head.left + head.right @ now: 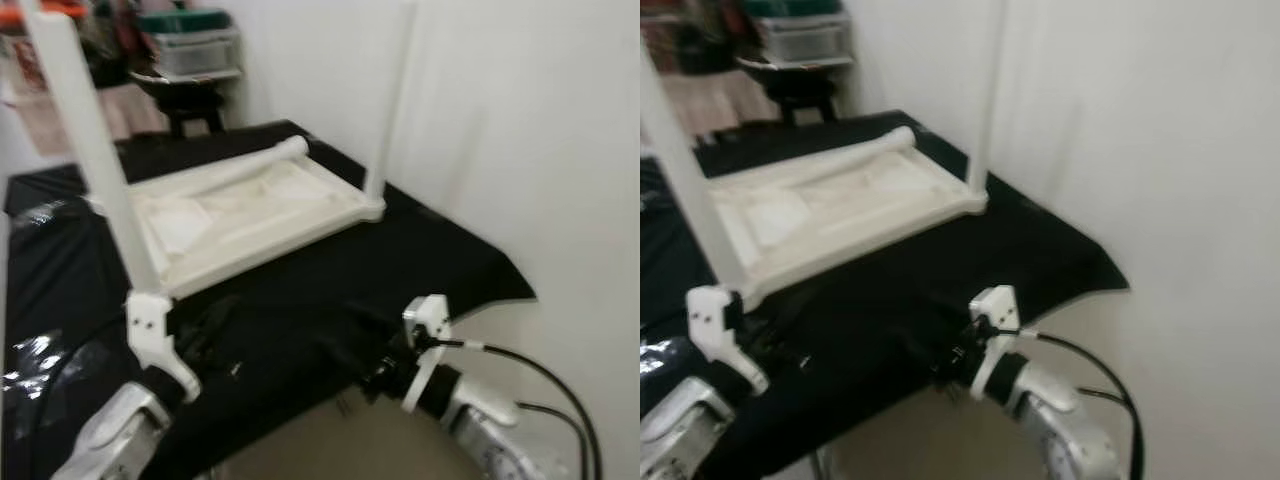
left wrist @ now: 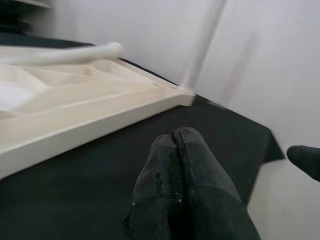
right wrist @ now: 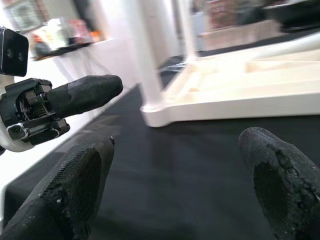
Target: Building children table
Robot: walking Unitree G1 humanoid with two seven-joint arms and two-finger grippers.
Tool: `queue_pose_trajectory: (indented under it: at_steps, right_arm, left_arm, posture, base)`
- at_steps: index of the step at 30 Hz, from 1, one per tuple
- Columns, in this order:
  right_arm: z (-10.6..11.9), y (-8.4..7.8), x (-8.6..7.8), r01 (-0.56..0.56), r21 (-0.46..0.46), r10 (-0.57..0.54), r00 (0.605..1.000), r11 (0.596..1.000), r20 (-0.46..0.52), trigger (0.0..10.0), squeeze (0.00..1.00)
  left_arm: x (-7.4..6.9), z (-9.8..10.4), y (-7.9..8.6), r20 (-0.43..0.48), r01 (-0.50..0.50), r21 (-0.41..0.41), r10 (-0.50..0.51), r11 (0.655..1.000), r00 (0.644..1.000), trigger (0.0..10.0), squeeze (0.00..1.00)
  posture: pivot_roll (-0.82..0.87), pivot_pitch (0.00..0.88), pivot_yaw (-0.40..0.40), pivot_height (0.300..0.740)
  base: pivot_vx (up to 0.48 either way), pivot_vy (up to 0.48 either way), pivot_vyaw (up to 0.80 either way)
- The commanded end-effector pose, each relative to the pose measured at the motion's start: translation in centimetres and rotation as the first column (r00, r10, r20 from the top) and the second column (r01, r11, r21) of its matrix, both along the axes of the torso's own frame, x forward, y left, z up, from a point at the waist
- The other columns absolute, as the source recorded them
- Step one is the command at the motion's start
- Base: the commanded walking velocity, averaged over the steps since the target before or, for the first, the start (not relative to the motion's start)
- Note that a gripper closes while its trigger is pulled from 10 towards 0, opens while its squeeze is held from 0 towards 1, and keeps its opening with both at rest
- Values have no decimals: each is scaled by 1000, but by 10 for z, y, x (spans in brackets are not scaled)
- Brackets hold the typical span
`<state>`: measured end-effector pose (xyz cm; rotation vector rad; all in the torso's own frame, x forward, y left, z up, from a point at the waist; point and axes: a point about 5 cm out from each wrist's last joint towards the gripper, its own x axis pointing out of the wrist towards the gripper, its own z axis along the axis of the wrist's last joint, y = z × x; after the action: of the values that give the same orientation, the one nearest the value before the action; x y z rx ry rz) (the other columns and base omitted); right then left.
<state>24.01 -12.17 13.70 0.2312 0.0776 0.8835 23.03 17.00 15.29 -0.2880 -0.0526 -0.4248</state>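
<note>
Black cloth (image 1: pixel 400 250) covers the tabletop beside the white wall (image 1: pixel 540 130). Upside-down white children's table (image 1: pixel 240 215) lies at its middle, three legs (image 1: pixel 85 140) upright, a loose leg (image 1: pixel 235 168) resting across it. Left end effector (image 2: pixel 175 145), fingers pressed together and empty, and right end effector (image 3: pixel 175 180), fingers wide apart and empty, hover at the near edge.

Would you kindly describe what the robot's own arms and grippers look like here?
Both arms are silver metal with white bracket housings at the wrists. The right arm has a black collar section and a black cable looping out from its wrist. The left gripper and right gripper each have two long, rounded black fingers with a rough, grainy surface.
</note>
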Motion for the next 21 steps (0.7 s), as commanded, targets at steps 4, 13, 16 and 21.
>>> queue_pose_trajectory:
  at_steps: [4, 13, 16, 21]
  right_arm:
    - [1, -3, 1, 7, 1, -7, 1000, 1000, 7, 10000, 0]
    - [0, -3, 1, 4, 2, -4, 1000, 1000, 2, 10000, 0]
    - [0, -1, 1, 2, 5, -2, 1000, 1000, 1, 10000, 0]
    - [0, -1, 1, 2, 15, -2, 1000, 1000, -2, 10000, 0]
  left_arm:
    - [0, -3, -3, -12, 15, 6, -15, 1000, 1000, 10000, 0]
    - [-1, -4, -3, -13, 15, 8, -15, 1000, 1000, 10000, 0]
    - [-1, -4, -1, -12, 12, -7, -12, 1000, 1000, 10000, 0]
    - [-1, -3, -1, -11, 13, -3, -13, 1000, 1000, 10000, 0]
  posture:
    - [-3, 0, -44, 740]
    - [1, 0, -46, 740]
    - [6, 0, -44, 740]
    - [9, 0, -43, 740]
  base:
    - [0, 0, 800]
    - [0, 0, 800]
    - [0, 0, 800]
    - [0, 0, 800]
